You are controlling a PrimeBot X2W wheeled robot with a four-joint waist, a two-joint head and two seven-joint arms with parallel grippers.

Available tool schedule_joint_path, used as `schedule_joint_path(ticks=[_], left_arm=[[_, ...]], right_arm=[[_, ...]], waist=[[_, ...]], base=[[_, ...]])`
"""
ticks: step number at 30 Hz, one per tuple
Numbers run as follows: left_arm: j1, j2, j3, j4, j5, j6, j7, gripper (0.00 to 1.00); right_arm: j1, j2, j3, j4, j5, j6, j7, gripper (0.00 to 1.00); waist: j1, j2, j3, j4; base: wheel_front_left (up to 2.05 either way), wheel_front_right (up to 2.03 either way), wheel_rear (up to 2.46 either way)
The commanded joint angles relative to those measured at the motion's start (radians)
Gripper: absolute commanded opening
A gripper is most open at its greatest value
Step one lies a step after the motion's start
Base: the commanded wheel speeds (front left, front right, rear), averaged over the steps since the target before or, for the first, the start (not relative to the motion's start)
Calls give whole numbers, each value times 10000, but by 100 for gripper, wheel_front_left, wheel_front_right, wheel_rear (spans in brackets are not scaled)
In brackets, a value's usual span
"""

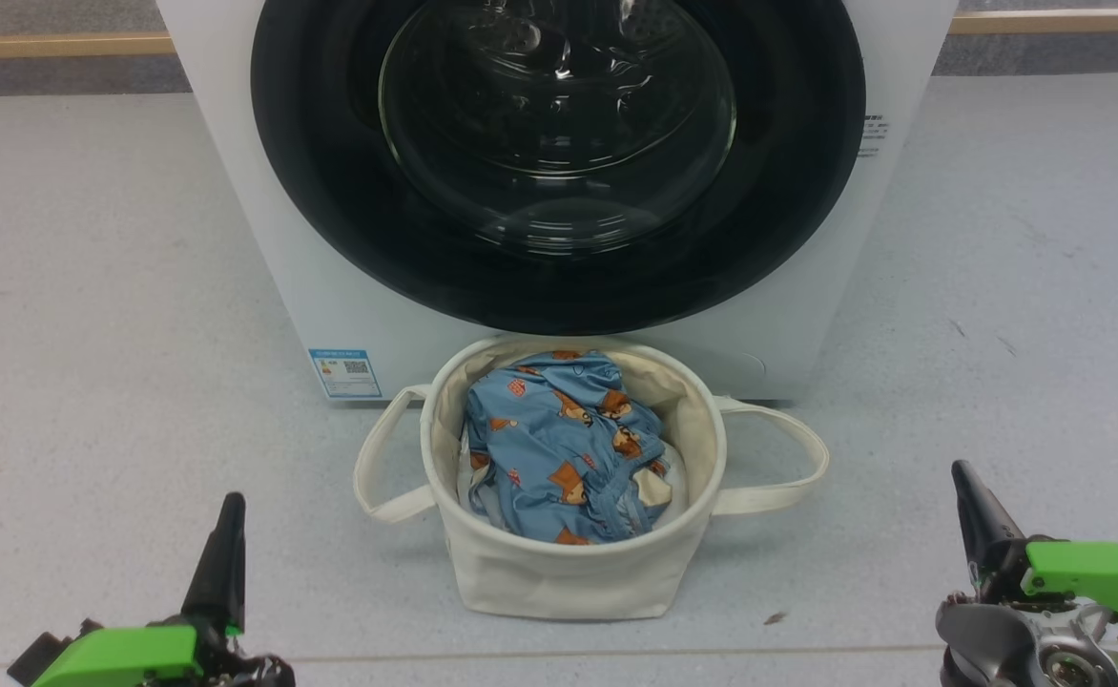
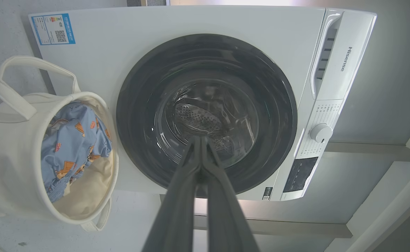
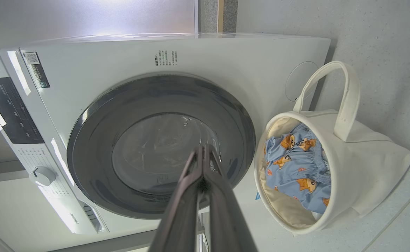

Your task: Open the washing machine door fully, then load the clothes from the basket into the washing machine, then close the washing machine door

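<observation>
We're holding left end effector and right end effector pinched fully closed, gripping nothing, flanking basket. Basket sitting on floor against washing machine, right under closed washing machine door. Clothes lying bunched inside basket. Blue label showing beside left handle.
</observation>
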Motion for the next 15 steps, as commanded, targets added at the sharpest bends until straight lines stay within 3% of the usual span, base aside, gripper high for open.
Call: schedule_joint_path(ticks=[1, 15], left_arm=[[-508, 60, 336, -374, 104, -78, 57, 0], [-508, 59, 338, -374, 106, -78, 59, 0]], right_arm=[[-240, -252, 160, -341, 59, 2, -67, 0], [-240, -252, 160, -342, 60, 2, -67, 0]], waist=[[0, 0, 0, 0], [0, 0, 0, 0]], base=[[0, 0, 0], [0, 0, 0]])
